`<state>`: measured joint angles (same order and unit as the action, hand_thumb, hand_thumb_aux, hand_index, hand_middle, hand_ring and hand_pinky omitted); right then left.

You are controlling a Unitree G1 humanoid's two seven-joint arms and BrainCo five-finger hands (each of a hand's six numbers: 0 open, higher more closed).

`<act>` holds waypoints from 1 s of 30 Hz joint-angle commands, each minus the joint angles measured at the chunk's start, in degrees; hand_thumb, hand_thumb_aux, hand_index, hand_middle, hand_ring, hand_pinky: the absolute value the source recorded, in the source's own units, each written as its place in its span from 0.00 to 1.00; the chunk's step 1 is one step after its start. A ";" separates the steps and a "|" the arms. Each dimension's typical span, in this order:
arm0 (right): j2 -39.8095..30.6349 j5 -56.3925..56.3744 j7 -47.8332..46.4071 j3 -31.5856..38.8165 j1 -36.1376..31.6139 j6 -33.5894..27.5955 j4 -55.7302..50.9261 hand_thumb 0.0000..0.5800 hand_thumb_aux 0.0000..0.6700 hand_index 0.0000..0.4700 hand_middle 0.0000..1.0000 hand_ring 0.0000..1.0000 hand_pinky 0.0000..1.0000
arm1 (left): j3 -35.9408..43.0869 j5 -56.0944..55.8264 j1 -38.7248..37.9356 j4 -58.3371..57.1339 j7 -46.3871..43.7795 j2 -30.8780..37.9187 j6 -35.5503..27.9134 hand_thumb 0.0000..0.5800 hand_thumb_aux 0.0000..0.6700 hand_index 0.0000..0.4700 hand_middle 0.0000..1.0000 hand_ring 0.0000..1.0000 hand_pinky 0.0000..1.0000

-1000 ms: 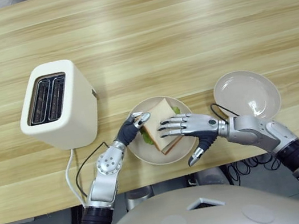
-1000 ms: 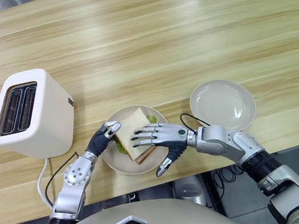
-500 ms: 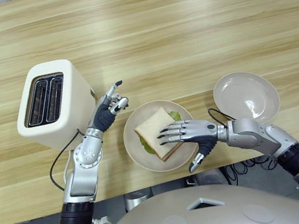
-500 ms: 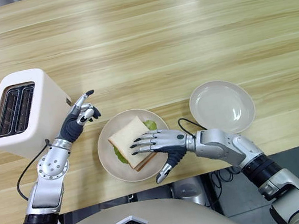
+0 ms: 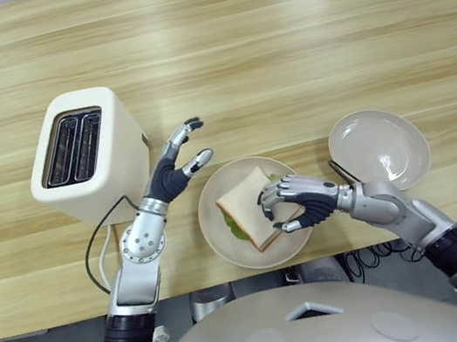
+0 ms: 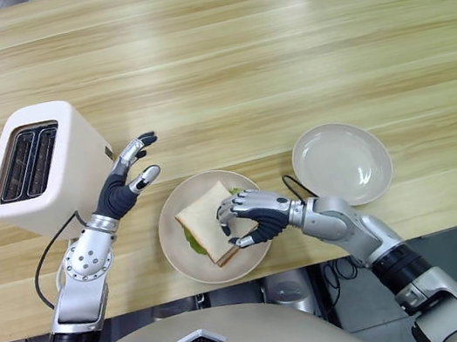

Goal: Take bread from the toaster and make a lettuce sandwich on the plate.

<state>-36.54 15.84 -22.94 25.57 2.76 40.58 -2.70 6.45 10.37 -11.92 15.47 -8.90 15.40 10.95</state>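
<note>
The white toaster (image 5: 89,156) stands at the left, both slots empty. To its right a beige plate (image 5: 220,248) holds the sandwich (image 5: 242,208): a white bread slice on top, green lettuce (image 5: 233,229) peeking out beneath. My right hand (image 5: 292,206) lies over the sandwich's right edge, fingers curled onto the top slice and thumb at its lower edge. My left hand (image 5: 176,167) hovers open above the table between toaster and plate, touching neither.
A second, empty plate (image 5: 380,149) sits to the right of the sandwich plate. The toaster's cord (image 5: 100,247) loops toward the table's front edge beside my left forearm. A black cable (image 5: 339,171) runs between the two plates. Bare wooden table stretches behind.
My left hand let go of the sandwich, rose toward the toaster and spread its fingers. My right hand's fingers went from flat on the top slice to curled at its right edge.
</note>
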 commanded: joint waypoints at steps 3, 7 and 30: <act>-0.78 -13.01 -3.73 -5.52 1.09 -4.48 9.33 1.00 1.00 0.98 1.00 1.00 1.00 | -1.56 -4.32 -0.81 2.83 -1.66 -0.10 1.74 1.00 1.00 0.98 1.00 1.00 1.00; -0.47 -17.98 -5.30 -8.43 1.60 -6.80 12.61 1.00 1.00 0.98 1.00 1.00 1.00 | 0.22 -7.15 -2.51 4.90 -5.21 0.83 3.17 1.00 1.00 0.98 1.00 1.00 1.00; -13.73 -38.62 -34.65 -17.75 21.17 -24.59 10.13 1.00 1.00 0.98 1.00 1.00 1.00 | -2.92 -22.33 -27.56 8.71 -31.06 22.19 -1.60 1.00 1.00 0.98 1.00 1.00 1.00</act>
<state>-49.27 -26.09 -56.36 8.05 23.14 16.35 8.93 3.53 -14.95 -38.72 26.57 -39.05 36.01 10.07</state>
